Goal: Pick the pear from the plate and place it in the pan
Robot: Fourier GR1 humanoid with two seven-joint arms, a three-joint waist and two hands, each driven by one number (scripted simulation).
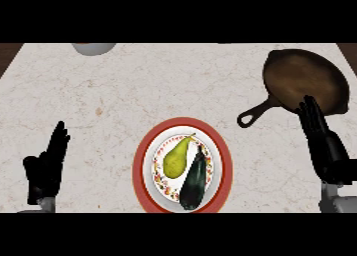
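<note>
Centrally, near the lower edge of the head view, a round plate (143, 167) with a broad red rim and a patterned white middle lies on a pale, speckled stone counter (100, 100). The pear (176, 159), yellow-green, lies on the left half of the plate with its narrow stem end pointing away from the robot. Just beside it on the right lies a long, dark eggplant (195, 181); the two run nearly parallel and appear to touch along their sides, so the eggplant crowds the pear's right flank while its left flank is open. The pan (305, 80), a dark brown skillet, sits well apart at the upper right of the counter, and its handle (255, 114) points down and left towards the plate. The right hand (323, 142) rises from the lower right with fingers straight and held together, not holding anything; its fingertips overlap the pan's near rim, though whether they touch it cannot be told. The left hand (48, 165) rests at the lower left, fingers also straight and close together, well apart from the plate. A pale grey rounded vessel (92, 48) is cut off by the top edge at upper left.
</note>
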